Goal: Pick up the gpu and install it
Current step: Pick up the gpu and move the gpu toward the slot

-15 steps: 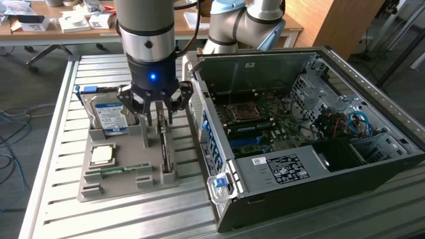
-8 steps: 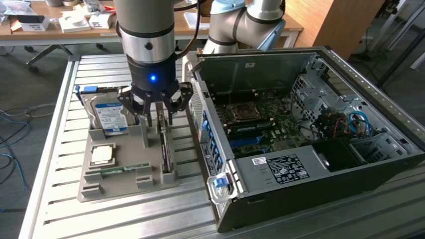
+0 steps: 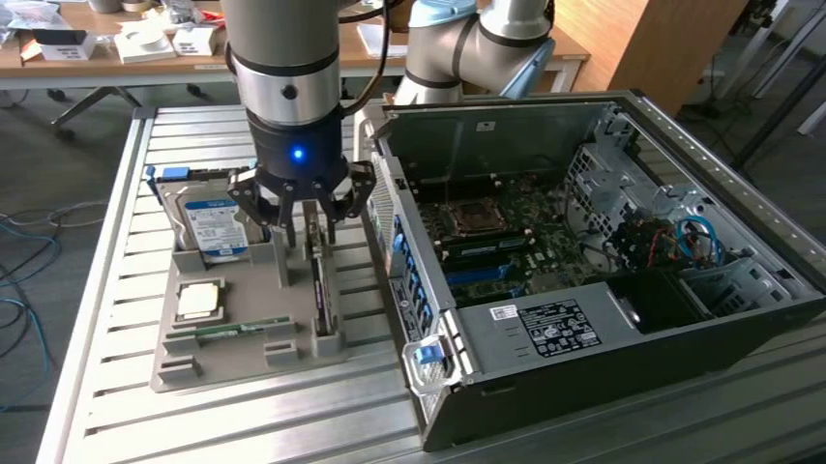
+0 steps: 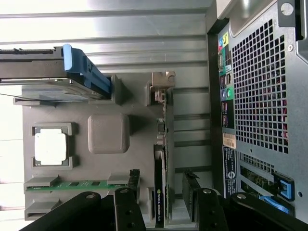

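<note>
Your gripper hangs partly open with the gpu standing on edge in the holder just below it, in line with its jaws, so closing off-centre could shove the thin card askew or snag the holder's wall.

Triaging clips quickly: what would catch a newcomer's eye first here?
The open computer case on the exterior view's right, its motherboard exposed. Beside it, the gripper hangs open over the gpu, which stands on edge in a grey tray with a hard drive.
</note>
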`<state>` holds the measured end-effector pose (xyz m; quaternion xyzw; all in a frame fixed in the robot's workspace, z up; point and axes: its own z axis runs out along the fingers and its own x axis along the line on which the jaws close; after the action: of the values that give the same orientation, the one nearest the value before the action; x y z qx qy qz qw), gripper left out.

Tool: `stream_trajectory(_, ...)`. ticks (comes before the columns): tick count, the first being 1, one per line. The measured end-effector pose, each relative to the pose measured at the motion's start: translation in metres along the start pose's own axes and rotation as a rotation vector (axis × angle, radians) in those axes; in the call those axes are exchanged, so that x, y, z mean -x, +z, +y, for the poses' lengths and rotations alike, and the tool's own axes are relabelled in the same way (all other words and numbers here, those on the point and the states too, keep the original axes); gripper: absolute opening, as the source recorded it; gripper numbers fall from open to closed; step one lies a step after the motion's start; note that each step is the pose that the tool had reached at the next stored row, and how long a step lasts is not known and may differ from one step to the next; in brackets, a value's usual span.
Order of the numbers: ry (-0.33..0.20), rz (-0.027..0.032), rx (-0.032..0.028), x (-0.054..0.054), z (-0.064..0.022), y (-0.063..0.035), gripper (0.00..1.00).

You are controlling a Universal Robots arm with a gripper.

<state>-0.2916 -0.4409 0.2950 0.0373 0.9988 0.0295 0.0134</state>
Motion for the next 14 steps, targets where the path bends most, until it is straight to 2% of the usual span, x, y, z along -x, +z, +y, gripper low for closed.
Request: stream_trajectory(14,0.0,0.0001,0.0,-0.0011,-0.0002,0.0011,0.49)
